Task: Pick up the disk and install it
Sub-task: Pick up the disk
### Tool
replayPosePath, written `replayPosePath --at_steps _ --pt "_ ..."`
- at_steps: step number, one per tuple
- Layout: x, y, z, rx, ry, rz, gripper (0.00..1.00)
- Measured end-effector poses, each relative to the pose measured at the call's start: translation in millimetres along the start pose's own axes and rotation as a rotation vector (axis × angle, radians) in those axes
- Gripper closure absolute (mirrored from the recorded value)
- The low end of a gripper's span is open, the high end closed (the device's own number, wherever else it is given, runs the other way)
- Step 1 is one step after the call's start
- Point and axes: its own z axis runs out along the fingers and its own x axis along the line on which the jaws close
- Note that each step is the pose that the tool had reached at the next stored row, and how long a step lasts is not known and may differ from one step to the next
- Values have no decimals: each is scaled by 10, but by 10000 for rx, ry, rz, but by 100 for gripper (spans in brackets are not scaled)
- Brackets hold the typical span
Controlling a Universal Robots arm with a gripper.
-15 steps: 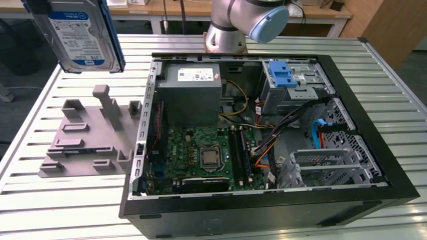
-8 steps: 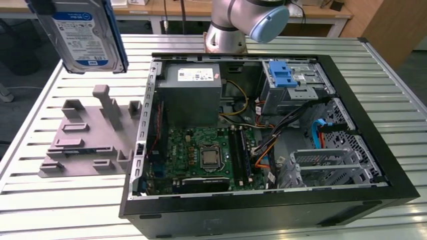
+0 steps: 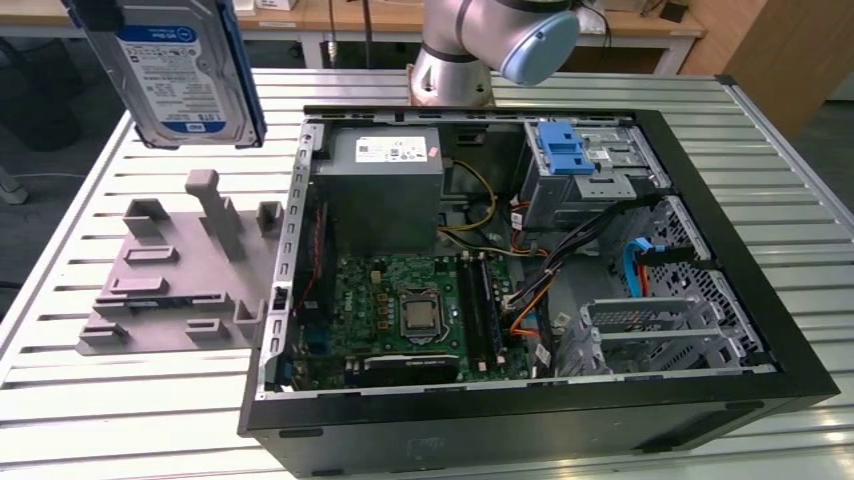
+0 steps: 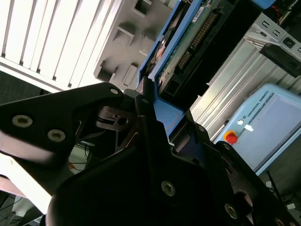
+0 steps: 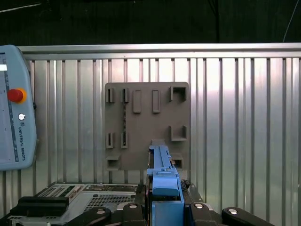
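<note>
The jaws are closed on the disk (image 3: pixel 180 70), gripping it by its upper end. It hangs upright in the air, clear of the desk (image 3: pixel 160 400). It is outside the open computer case (image 3: pixel 534 415), off the case's side at the exterior view's left and about level with the case's far corner. Its white-and-blue label faces the exterior camera.

On the desk just beside that same side of the case lies a grey fixture plate (image 3: pixel 174 290) with raised blocks and slots. The disk hangs above it, farther back along the case's side, and does not touch it.

Inside the case, the grey power supply (image 3: pixel 384 190) sits at the far wall and the green motherboard (image 3: pixel 414 310) lies nearer the front. A metal drive cage (image 3: pixel 587 185) with a blue latch (image 3: pixel 571 150) fills the far corner toward the exterior view's right. The arm's base (image 3: pixel 451 70) stands just behind the case.

In the second wrist view the jaws press on both sides of the disk's blue rail (image 4: pixel 164 110), and its green circuit board (image 4: pixel 195 35) shows.
</note>
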Motion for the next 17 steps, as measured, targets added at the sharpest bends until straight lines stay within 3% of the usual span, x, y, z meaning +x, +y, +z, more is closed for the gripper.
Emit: replayPosePath --at_steps 17 --pt "39 -196 5 0 -1 0 64"
